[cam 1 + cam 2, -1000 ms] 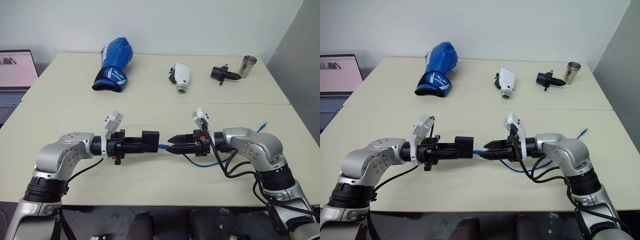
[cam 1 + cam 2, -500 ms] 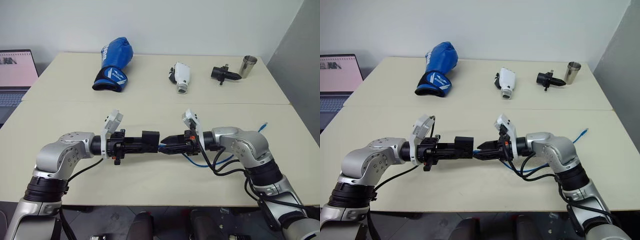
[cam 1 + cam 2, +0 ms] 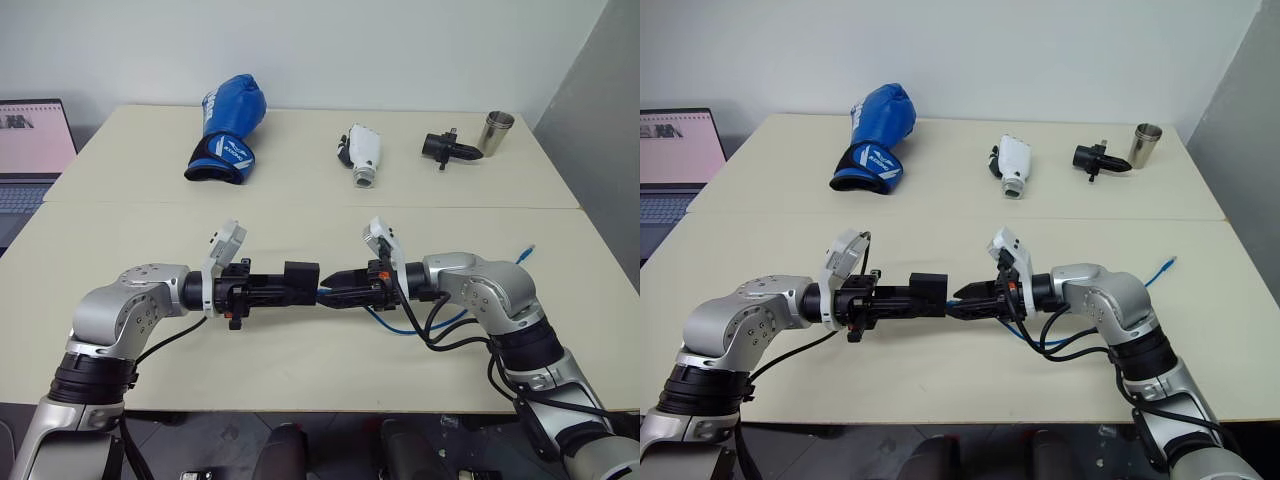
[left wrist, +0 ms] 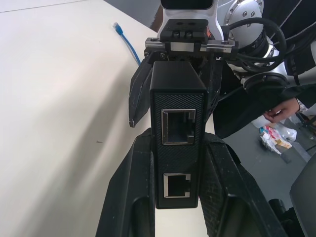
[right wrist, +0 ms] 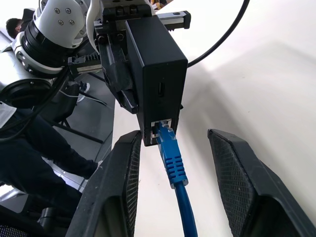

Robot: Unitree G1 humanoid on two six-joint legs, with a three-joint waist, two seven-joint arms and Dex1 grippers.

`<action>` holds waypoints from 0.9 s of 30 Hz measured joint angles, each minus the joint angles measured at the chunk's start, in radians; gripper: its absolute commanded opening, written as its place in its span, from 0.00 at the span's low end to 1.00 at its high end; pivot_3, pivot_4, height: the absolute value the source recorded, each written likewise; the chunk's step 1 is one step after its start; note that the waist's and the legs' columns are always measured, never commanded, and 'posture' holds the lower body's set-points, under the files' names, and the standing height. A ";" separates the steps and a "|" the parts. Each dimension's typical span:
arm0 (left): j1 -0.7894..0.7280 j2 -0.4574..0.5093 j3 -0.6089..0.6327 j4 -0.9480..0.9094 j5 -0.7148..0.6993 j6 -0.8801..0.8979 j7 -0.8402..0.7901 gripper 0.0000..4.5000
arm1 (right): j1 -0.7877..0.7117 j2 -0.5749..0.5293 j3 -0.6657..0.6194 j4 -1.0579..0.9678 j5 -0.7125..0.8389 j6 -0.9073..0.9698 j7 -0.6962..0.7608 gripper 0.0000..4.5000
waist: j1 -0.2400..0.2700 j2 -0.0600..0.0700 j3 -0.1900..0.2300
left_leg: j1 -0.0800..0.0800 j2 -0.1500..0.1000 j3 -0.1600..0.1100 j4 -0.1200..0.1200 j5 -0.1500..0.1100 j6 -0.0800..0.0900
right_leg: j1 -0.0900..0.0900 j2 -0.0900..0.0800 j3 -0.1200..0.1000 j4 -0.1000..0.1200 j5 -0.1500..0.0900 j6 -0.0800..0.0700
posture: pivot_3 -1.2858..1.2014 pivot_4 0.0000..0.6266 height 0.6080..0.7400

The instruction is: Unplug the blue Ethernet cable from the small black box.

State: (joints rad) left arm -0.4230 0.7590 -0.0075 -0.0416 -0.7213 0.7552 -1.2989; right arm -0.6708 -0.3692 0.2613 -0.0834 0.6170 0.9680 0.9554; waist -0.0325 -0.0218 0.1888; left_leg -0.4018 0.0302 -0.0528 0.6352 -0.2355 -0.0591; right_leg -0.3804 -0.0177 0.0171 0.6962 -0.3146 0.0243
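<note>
since a second ago, right gripper (image 5: 170, 192) has slid in toward the small matte-black squarish plastic box (image 3: 301, 279), and its fingers now sit either side of the plug end.

the box is held in the air just above the cream table (image 3: 300, 195), near its front edge, between the two arms. it is a slim block with a finely textured face carrying two square ports (image 4: 178, 127), one above the other, both unfilled on that face. on another side, a thin bright-blue ethernet cable (image 5: 171, 158) is plugged into a port, its ribbed blue boot and clear plug seated in the socket. the cord runs back under the right arm and ends loose near the right edge of the table (image 3: 527, 250).

left gripper (image 4: 177, 197) is clamped on the box, one black finger on each side. right gripper's fingers stand apart around the cable, not pressing it.

further back lie a blue boxing glove (image 3: 226, 128), a white gadget (image 3: 361, 153), a black cylindrical pronged gadget (image 3: 446, 148) and a metal cup (image 3: 493, 132). a laptop (image 3: 32, 150) sits at the far left.
</note>
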 measured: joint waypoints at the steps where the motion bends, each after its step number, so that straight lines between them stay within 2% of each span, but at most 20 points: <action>1: 0.000 0.000 0.000 0.000 0.000 0.000 0.001 0.17 | 0.000 0.000 0.000 0.000 0.001 0.000 0.004 0.31 | 0.000 0.000 0.000 | 0.000 0.000 0.000 0.000 0.000 0.000 | 0.000 0.000 0.000 0.000 0.000 0.000 | 0.52 0.24 1.00; 6: 0.000 -0.001 0.005 0.003 0.002 0.000 0.000 0.17 | 0.000 -0.002 -0.001 0.002 0.003 0.001 0.020 0.04 | 0.000 0.000 0.000 | 0.000 0.000 0.000 0.000 0.000 0.000 | 0.000 0.000 0.000 0.000 0.000 0.000 | 0.52 0.24 1.00; 7: 0.000 -0.001 0.005 0.003 0.001 0.000 -0.002 0.17 | 0.000 -0.003 -0.001 0.002 0.003 0.001 0.024 0.02 | 0.000 0.000 0.000 | 0.000 0.000 0.000 0.000 0.000 0.000 | 0.000 0.000 0.000 0.000 0.000 0.000 | 0.52 0.24 1.00; 23: 0.000 -0.001 0.005 0.000 -0.019 0.024 -0.042 0.17 | 0.000 -0.028 -0.003 -0.001 0.035 0.021 0.077 0.02 | 0.000 0.000 0.000 | 0.000 0.000 0.000 0.000 0.000 0.000 | 0.000 0.000 0.000 0.000 0.000 0.000 | 0.52 0.24 1.00; 27: 0.000 0.037 0.019 0.001 -0.018 0.022 -0.046 0.17 | 0.003 -0.095 -0.007 -0.001 0.034 0.026 0.097 0.02 | 0.000 0.000 0.000 | 0.000 0.000 0.000 0.000 0.000 0.000 | 0.000 0.000 0.000 0.000 0.000 0.000 | 0.52 0.24 1.00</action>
State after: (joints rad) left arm -0.4233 0.7957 0.0116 -0.0406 -0.7395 0.7775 -1.3448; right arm -0.6677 -0.4642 0.2541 -0.0844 0.6513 0.9941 1.0522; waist -0.0324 -0.0218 0.1888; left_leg -0.4018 0.0301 -0.0528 0.6352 -0.2355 -0.0591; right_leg -0.3804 -0.0178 0.0171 0.6961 -0.3146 0.0243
